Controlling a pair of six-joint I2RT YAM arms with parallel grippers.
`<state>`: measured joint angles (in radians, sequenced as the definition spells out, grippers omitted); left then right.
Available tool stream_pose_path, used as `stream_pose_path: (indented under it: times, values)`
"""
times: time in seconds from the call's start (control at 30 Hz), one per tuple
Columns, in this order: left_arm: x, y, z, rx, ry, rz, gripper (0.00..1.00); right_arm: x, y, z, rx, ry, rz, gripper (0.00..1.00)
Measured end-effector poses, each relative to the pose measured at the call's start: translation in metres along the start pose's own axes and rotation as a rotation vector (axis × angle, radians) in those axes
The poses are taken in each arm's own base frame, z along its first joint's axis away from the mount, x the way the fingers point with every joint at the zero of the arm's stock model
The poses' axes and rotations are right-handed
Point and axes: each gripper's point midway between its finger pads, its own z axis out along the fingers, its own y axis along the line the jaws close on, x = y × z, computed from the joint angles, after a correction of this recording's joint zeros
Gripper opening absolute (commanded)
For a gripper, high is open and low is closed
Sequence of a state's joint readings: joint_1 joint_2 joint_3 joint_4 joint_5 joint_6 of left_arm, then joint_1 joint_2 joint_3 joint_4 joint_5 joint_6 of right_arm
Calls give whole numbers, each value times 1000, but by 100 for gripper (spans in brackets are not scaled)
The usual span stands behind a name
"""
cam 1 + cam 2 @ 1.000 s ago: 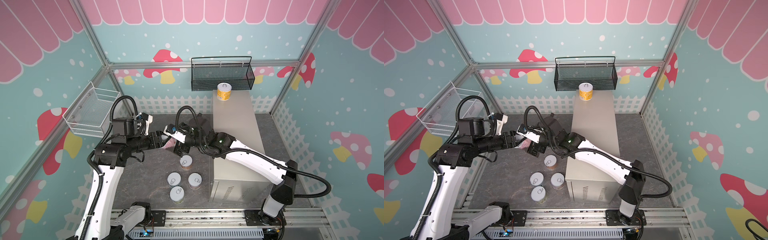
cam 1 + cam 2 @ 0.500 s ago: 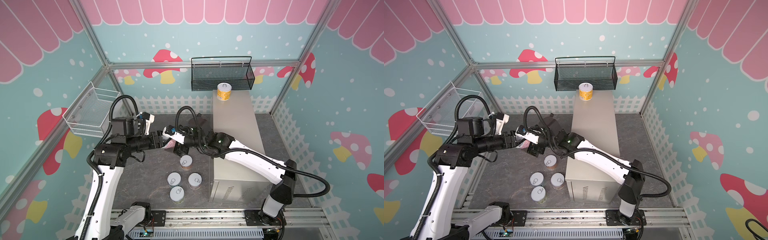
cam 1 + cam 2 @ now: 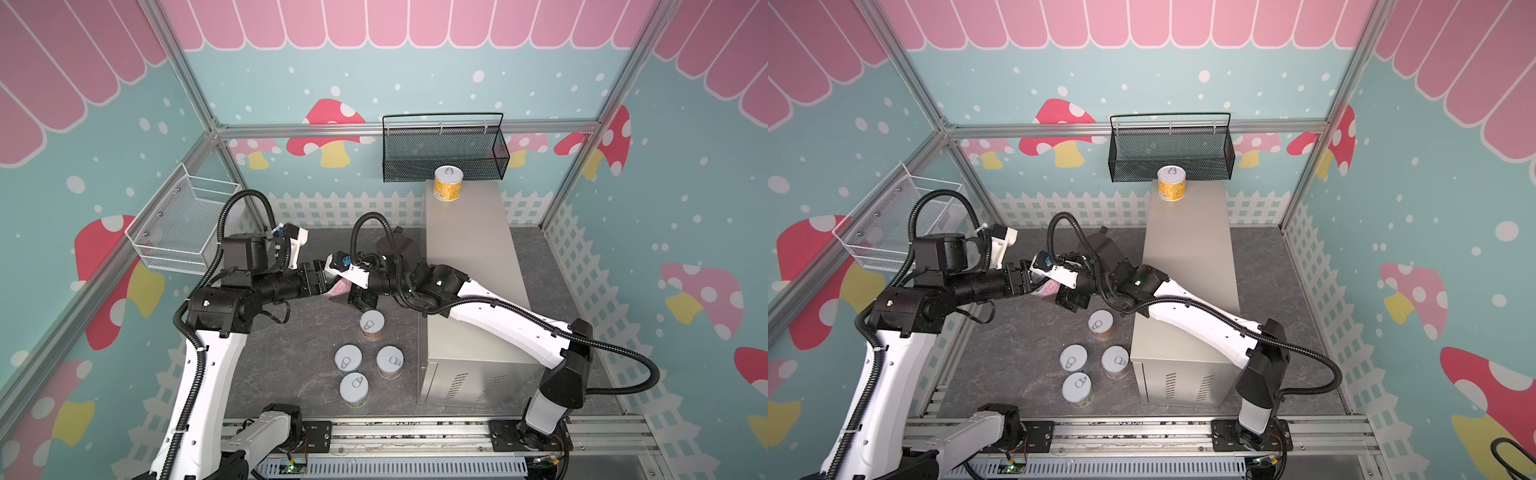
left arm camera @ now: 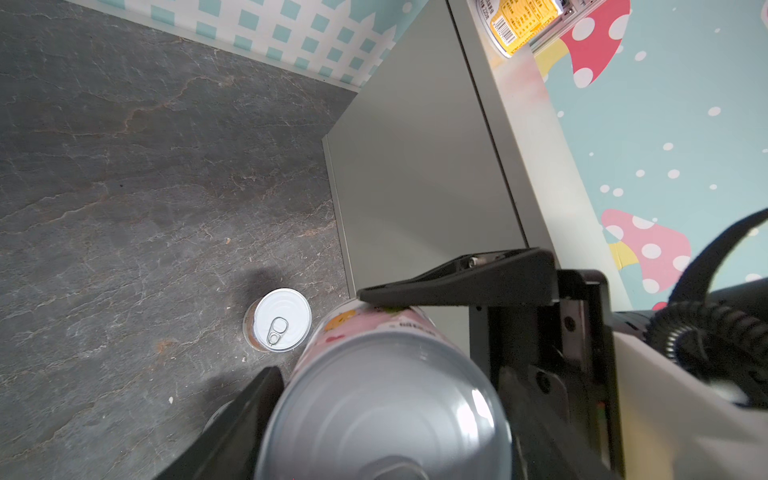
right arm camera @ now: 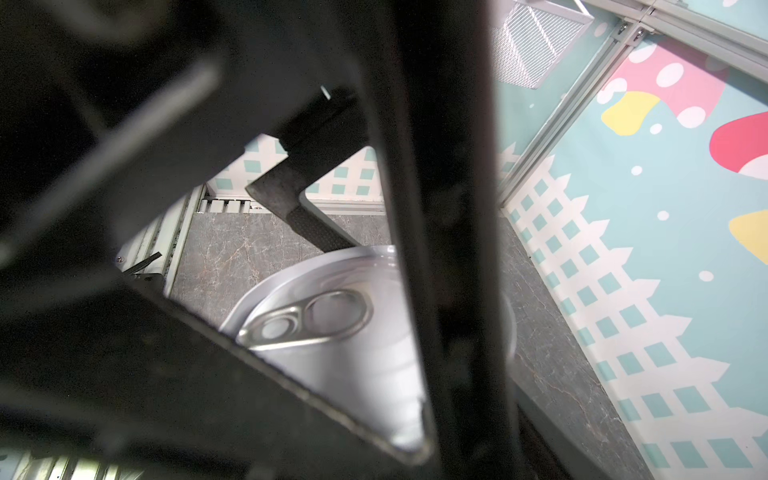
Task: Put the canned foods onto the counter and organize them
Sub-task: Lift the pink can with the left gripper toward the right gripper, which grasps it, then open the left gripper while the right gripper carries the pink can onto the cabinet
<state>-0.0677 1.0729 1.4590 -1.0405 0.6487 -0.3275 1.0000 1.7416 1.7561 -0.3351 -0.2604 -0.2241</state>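
A pink can hangs on its side above the floor between both arms. My left gripper is shut on its bottom end. From the opposite side my right gripper is shut on the same can, one black finger lying on the label; the pull-tab lid fills the right wrist view. A yellow can stands at the far end of the counter. Several cans stand upright on the floor left of the counter, the nearest just below the grippers.
A black mesh basket hangs on the back wall just behind the counter. A white wire basket hangs on the left wall behind my left arm. The floor cans cluster near the counter's front corner.
My right gripper's jaws have closed from wide open onto the pink can that the left gripper holds. Both arms have stayed nearly in place.
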Motion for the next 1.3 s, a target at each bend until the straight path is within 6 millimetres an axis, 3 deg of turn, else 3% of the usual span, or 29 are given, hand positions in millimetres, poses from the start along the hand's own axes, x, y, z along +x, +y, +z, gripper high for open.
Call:
stream_pose_path:
  times: [0.07,0.2,0.27,0.6,1.0,1.13,1.3]
  values:
    - [-1,0,1,3,-1,-4,66,0,-2,0,2,-1,1,59]
    - [-4,-1,1,8,-12,-7,93,-1,-4,-1,9,-8,1,59]
    - [-7,-1,0,9,-26,-21,99,-2,-6,-1,10,-13,9,59]
    - [-21,0,-4,5,-84,-39,99,2,-13,-3,29,-3,21,59]
    - [-34,12,-32,-63,-219,-37,99,10,-26,-11,100,74,92,61]
    - [-33,14,-34,-77,-228,-36,99,-3,-44,-29,178,71,120,62]
    - [-28,14,-29,-53,-204,-34,99,-16,-82,-76,306,62,165,62]
